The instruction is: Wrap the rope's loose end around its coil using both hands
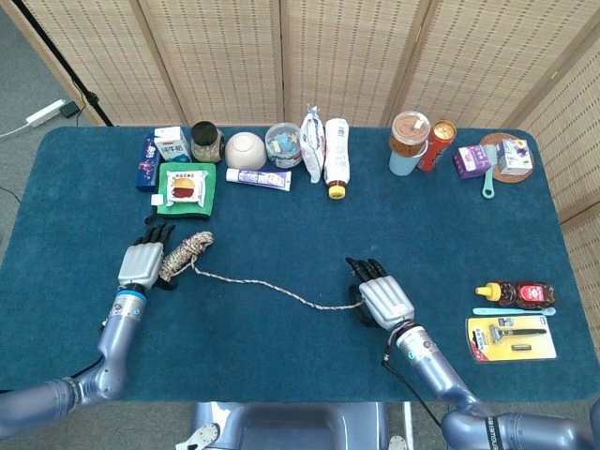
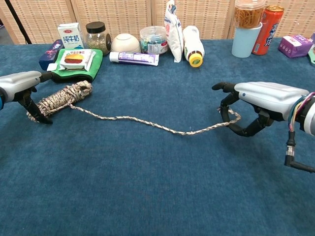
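The silver left hand [image 2: 22, 84] covers the near end of the braided beige rope coil [image 2: 61, 97]. At three o'clock in the chest view, the silver right hand [image 2: 261, 101]'s wrist runs off the edge.

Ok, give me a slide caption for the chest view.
Left hand is at the rope coil while right hand holds its loose end.

The coil [image 2: 63, 98] lies at the table's [image 1: 281, 356] left side, in front of the snack packet on its cloth [image 1: 187, 185], with the left hand [image 1: 145, 261] at its left end. The loose end [image 2: 147, 123] trails rightward across the middle to the right hand [image 2: 258, 105]. Jars, tubes and bottles stand in a row behind; the razor pack [image 1: 511, 337] lies far right, just in front of a sauce bottle [image 1: 516, 293]
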Robot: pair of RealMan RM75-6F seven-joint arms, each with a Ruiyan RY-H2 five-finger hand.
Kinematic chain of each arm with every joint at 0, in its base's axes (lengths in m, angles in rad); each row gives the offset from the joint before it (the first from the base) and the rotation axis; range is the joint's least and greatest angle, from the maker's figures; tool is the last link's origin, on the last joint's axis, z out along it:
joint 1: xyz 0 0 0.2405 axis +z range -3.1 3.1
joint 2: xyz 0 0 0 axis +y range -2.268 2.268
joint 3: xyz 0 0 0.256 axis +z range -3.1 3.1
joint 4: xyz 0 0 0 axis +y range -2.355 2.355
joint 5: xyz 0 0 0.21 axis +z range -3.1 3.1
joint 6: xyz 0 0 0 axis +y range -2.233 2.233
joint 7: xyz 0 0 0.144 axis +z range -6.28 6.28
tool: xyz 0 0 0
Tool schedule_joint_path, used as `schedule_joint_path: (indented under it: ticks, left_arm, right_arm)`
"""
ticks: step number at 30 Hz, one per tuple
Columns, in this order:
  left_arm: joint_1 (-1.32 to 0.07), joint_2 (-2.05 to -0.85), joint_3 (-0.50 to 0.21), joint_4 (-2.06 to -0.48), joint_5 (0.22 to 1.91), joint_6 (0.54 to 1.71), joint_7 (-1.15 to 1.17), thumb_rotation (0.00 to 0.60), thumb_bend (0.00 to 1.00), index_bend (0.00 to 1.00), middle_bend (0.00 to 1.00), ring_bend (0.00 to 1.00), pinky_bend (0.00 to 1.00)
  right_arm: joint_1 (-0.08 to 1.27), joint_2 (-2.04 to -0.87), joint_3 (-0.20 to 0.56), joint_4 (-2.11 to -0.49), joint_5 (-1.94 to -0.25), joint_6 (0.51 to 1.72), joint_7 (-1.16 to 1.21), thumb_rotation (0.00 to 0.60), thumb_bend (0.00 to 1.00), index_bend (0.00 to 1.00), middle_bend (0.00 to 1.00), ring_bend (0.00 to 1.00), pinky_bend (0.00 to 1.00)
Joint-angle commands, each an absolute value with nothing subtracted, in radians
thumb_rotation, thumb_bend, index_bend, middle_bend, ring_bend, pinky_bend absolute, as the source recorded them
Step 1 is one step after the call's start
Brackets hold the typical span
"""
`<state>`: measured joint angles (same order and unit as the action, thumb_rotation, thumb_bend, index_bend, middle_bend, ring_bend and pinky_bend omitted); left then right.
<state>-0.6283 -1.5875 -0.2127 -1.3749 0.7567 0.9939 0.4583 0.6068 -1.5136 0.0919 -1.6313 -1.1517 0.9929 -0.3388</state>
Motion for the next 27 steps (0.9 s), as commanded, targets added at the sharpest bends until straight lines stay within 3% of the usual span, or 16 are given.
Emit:
schedule_joint_path:
  ticks: [1, 5, 12, 17, 27]
  left_arm:
    - [-0.634, -1.596, -0.215, -1.372, 0.745, 1.000, 0.468, 0.600, 0.10, 0.00, 0.00, 0.00, 0.20]
    - [-0.644, -1.613, -0.219, -1.374, 0.718, 1.023, 0.501, 0.600, 0.12, 0.00, 0.00, 0.02, 0.29]
    - [-0.649, -1.620, -0.219, -1.379, 0.701, 1.038, 0.522, 0.600, 0.25, 0.01, 0.00, 0.14, 0.41]
    - [-0.650, -1.624, -0.213, -1.374, 0.702, 1.045, 0.528, 0.600, 0.38, 0.09, 0.05, 0.21, 0.46]
    - [-0.650, -1.636, -0.206, -1.366, 0.719, 1.062, 0.530, 0.600, 0.46, 0.27, 0.21, 0.38, 0.60]
  right_arm:
    - [0.606, -1.514, 0.092, -1.632, -1.153, 0.994, -0.337, 0.600, 0.54, 0.61, 0.00, 0.00, 0.00]
    - [0.605, -1.511, 0.093, -1.635, -1.158, 0.998, -0.333, 0.600, 0.54, 0.61, 0.00, 0.00, 0.00]
    - [0.603, -1.508, 0.093, -1.635, -1.160, 0.999, -0.328, 0.600, 0.54, 0.61, 0.00, 0.00, 0.00]
    - [0.601, -1.507, 0.092, -1.632, -1.159, 0.999, -0.322, 0.600, 0.54, 0.61, 0.00, 0.00, 0.00]
    - [0.600, -1.507, 0.093, -1.625, -1.161, 0.997, -0.316, 0.600, 0.54, 0.61, 0.00, 0.00, 0.00]
